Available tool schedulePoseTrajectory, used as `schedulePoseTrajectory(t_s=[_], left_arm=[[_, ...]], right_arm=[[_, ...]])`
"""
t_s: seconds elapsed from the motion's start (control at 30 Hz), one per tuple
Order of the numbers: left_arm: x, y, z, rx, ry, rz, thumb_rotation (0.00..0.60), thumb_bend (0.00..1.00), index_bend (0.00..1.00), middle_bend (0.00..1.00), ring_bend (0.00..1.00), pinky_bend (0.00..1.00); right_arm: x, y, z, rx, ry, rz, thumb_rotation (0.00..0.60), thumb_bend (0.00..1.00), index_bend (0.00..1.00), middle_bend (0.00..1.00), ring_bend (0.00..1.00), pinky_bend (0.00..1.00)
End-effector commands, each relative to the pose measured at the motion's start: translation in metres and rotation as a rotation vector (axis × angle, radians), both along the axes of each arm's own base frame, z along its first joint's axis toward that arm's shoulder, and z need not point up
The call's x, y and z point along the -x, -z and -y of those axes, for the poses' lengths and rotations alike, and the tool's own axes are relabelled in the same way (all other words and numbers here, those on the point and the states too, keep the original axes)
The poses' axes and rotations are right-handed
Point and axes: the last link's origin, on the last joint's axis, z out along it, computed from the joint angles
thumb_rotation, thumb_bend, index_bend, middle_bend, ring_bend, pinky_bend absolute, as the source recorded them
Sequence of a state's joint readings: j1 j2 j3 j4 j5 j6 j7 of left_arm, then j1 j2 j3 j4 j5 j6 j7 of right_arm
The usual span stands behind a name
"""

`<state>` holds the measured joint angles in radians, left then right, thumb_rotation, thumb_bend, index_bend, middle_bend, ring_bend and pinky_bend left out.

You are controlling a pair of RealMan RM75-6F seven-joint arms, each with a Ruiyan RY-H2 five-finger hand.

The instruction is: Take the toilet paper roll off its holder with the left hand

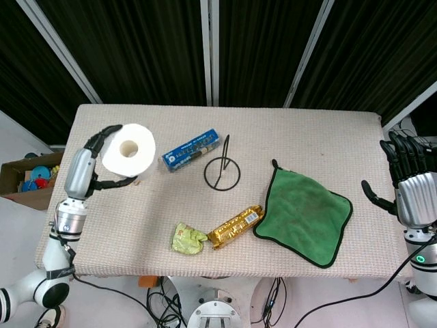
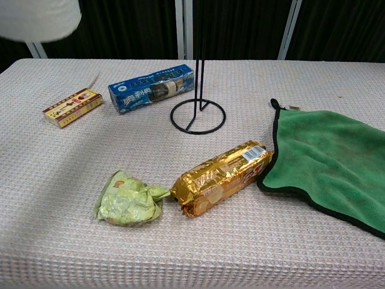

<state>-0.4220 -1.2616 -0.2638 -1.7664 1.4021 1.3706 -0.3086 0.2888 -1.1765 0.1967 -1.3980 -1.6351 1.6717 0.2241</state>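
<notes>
My left hand (image 1: 95, 160) grips the white toilet paper roll (image 1: 128, 149) and holds it in the air over the table's left end, well away from its stand. The roll's lower edge (image 2: 37, 19) shows at the top left of the chest view; the hand itself is out of that frame. The black wire holder (image 1: 222, 171) stands bare at the table's middle, its upright rod (image 2: 199, 57) free. My right hand (image 1: 410, 191) hangs off the table's right edge, fingers spread, holding nothing.
A blue biscuit box (image 2: 151, 88) lies left of the holder, a small yellow-red box (image 2: 72, 107) further left. In front lie a green crumpled packet (image 2: 129, 198) and a gold snack pack (image 2: 221, 176). A green cloth (image 1: 304, 215) covers the right side.
</notes>
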Motion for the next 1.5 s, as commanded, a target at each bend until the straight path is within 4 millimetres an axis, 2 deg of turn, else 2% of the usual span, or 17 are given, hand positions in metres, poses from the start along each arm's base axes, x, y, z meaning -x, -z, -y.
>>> schedulePoseTrajectory(t_s=[0.03, 0.13, 0.33, 0.43, 0.47, 0.53, 0.6, 0.7, 0.87, 1.0, 1.1, 1.13, 1.23, 1.37, 1.5], left_arm=[[0.053, 0.039, 0.032, 0.044, -0.031, -0.047, 0.6, 0.17, 0.3, 0.42, 0.23, 0.21], [0.07, 0.065, 0.035, 0.081, -0.054, -0.053, 0.6, 0.17, 0.3, 0.42, 0.23, 0.21], [0.091, 0.111, 0.037, 0.163, -0.085, -0.06, 0.6, 0.17, 0.29, 0.42, 0.23, 0.21], [0.096, 0.124, 0.039, 0.186, -0.081, -0.07, 0.6, 0.16, 0.25, 0.4, 0.22, 0.21], [0.097, 0.126, 0.039, 0.193, -0.077, -0.071, 0.6, 0.16, 0.2, 0.36, 0.21, 0.21], [0.099, 0.129, 0.039, 0.211, -0.07, -0.071, 0.6, 0.14, 0.06, 0.18, 0.15, 0.2], [0.101, 0.129, 0.039, 0.217, -0.064, -0.076, 0.6, 0.11, 0.0, 0.03, 0.08, 0.2], [0.102, 0.127, 0.041, 0.213, -0.053, -0.07, 0.6, 0.08, 0.0, 0.0, 0.03, 0.19], [0.099, 0.109, 0.043, 0.147, -0.023, -0.041, 0.6, 0.07, 0.0, 0.0, 0.02, 0.18], [0.098, 0.072, 0.052, 0.037, 0.019, -0.093, 0.6, 0.07, 0.0, 0.0, 0.02, 0.18], [0.107, 0.037, 0.07, -0.086, 0.035, -0.322, 0.599, 0.06, 0.0, 0.0, 0.02, 0.18], [0.114, 0.025, 0.08, -0.135, 0.026, -0.448, 0.595, 0.06, 0.0, 0.0, 0.02, 0.18], [0.137, 0.004, 0.11, -0.134, -0.058, -0.709, 0.577, 0.06, 0.01, 0.01, 0.02, 0.18], [0.161, -0.009, 0.143, -0.065, -0.183, -0.877, 0.539, 0.04, 0.06, 0.01, 0.02, 0.18], [0.172, -0.009, 0.161, -0.045, -0.241, -0.873, 0.51, 0.04, 0.07, 0.01, 0.02, 0.18]], right_arm=[[0.001, 0.003, 0.001, -0.006, 0.005, -0.005, 0.6, 0.25, 0.0, 0.0, 0.0, 0.0], [0.0, 0.006, 0.001, -0.011, 0.006, -0.009, 0.6, 0.25, 0.0, 0.0, 0.0, 0.0], [0.0, 0.009, 0.0, -0.011, 0.007, -0.012, 0.6, 0.25, 0.0, 0.0, 0.0, 0.0], [0.002, 0.008, 0.0, -0.01, 0.013, -0.015, 0.6, 0.25, 0.0, 0.0, 0.0, 0.0], [0.002, 0.008, 0.0, -0.01, 0.014, -0.015, 0.6, 0.25, 0.0, 0.0, 0.0, 0.0], [0.003, 0.007, 0.0, -0.008, 0.017, -0.014, 0.6, 0.25, 0.0, 0.0, 0.0, 0.0], [0.003, 0.007, 0.0, -0.008, 0.016, -0.013, 0.6, 0.25, 0.0, 0.0, 0.0, 0.0], [0.004, 0.008, 0.0, -0.009, 0.018, -0.011, 0.6, 0.25, 0.0, 0.0, 0.0, 0.0], [0.004, 0.007, -0.002, -0.003, 0.012, -0.008, 0.6, 0.25, 0.0, 0.0, 0.0, 0.0], [0.009, 0.004, -0.01, 0.007, 0.028, -0.025, 0.6, 0.25, 0.0, 0.0, 0.0, 0.0], [0.026, 0.007, -0.03, -0.011, 0.105, -0.078, 0.6, 0.24, 0.0, 0.0, 0.0, 0.0], [0.036, 0.011, -0.042, -0.035, 0.155, -0.106, 0.6, 0.24, 0.0, 0.0, 0.0, 0.0], [0.069, 0.022, -0.071, -0.103, 0.308, -0.17, 0.6, 0.22, 0.0, 0.0, 0.0, 0.0], [0.105, 0.035, -0.098, -0.145, 0.47, -0.201, 0.6, 0.21, 0.0, 0.0, 0.0, 0.0], [0.126, 0.047, -0.11, -0.152, 0.552, -0.2, 0.6, 0.21, 0.0, 0.0, 0.0, 0.0]])
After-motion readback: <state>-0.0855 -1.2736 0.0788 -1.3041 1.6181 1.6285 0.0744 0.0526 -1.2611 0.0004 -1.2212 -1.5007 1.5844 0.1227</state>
